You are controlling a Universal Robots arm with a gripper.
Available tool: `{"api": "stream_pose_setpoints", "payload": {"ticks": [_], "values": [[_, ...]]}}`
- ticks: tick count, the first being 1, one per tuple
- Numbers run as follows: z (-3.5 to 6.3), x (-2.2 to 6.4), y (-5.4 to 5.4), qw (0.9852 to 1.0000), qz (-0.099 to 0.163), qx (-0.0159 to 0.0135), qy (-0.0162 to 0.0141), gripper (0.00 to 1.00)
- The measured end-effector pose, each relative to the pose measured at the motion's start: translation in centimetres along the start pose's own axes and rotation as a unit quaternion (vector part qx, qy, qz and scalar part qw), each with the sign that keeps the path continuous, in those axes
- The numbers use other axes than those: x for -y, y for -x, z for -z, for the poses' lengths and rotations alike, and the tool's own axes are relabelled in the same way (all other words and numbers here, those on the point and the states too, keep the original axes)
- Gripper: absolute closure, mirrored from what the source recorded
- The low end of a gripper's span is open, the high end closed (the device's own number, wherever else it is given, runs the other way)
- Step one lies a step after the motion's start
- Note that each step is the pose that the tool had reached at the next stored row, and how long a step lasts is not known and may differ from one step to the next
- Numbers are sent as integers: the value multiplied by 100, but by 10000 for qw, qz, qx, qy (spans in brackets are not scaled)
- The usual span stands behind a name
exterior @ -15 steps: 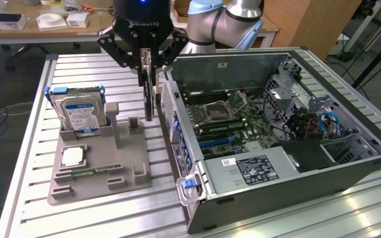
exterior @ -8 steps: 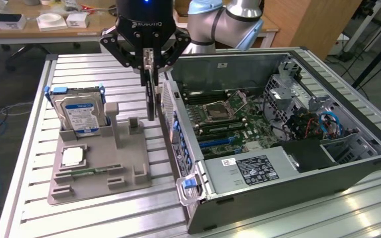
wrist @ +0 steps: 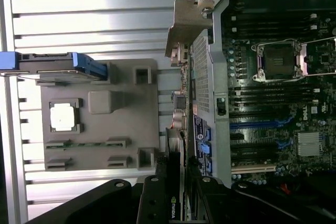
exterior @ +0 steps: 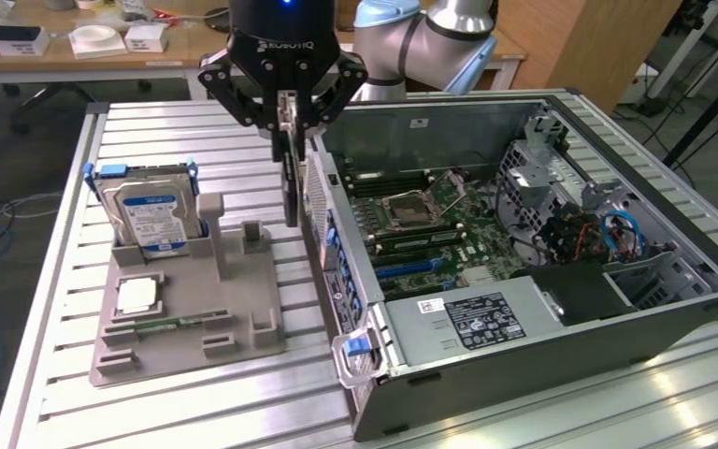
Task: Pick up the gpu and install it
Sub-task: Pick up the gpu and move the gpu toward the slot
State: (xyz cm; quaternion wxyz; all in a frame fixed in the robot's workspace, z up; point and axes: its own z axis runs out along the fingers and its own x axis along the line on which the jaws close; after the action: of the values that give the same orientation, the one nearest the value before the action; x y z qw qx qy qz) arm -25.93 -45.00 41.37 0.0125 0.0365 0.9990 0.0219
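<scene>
I am watching the gpu (exterior: 291,187) hanging edge-on and upright from the gripper (exterior: 288,122), outside the computer case (exterior: 658,318). It is sitting in the narrow gap between the case's perforated rear panel (exterior: 330,234) and the grey fixture tray (exterior: 184,341). In the wrist view the gpu (wrist: 174,169) is running just beside that rear panel (wrist: 207,72), close to its ports, though I cannot tell if it is touching them.

Room is opening up on the fixture side over the slatted worktop (exterior: 147,131). The case's top is lying open, with the motherboard (exterior: 434,224) exposed below its rim.

The gripper (wrist: 176,195) is clenching the card's upper edge, its fingers (wrist: 152,200) partly closed against the two flat faces.

I am reading "ROBOTIQ" across the gripper body. A green-and-white Nvidia-style logo is showing on the card between the fingers. The hard drive (exterior: 147,220) standing in the fixture is carrying a blue-white label, and the power supply (exterior: 484,318) a white one. I cannot read either.
</scene>
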Motion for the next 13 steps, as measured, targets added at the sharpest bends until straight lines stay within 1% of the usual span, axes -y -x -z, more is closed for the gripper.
{"api": "stream_pose_setpoints", "payload": {"ticks": [13], "values": [[-3,-8,110,10000,5,0,0,74]]}}
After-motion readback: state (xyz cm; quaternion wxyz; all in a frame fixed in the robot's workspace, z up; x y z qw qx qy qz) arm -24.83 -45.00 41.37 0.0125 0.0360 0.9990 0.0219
